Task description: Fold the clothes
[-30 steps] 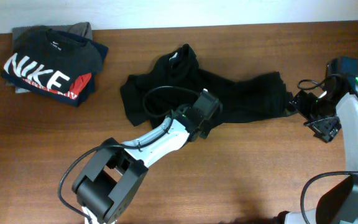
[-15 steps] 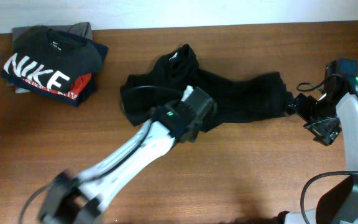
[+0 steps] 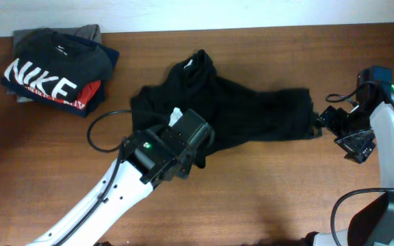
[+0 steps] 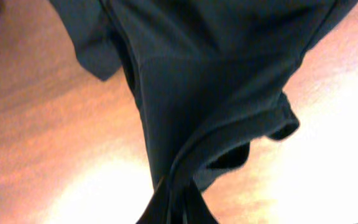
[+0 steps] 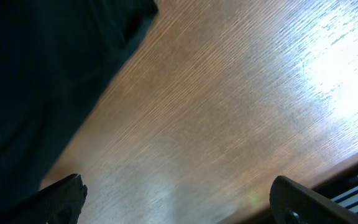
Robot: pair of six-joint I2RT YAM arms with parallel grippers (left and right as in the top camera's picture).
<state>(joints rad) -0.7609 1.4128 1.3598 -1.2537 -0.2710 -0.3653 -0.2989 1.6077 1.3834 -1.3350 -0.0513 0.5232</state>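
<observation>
Left end effector (image 3: 191,145) was clamped shut on a bunched-up bit of the black top (image 3: 258,113), which lay crumpled across the middle of the tabletop (image 3: 272,198), closer to the back edge. Right end effector (image 5: 179,208) had its fingers spread wide with nothing in them, just beside the top's right end. Folded stack (image 3: 57,68) sat in the back left corner.
</observation>
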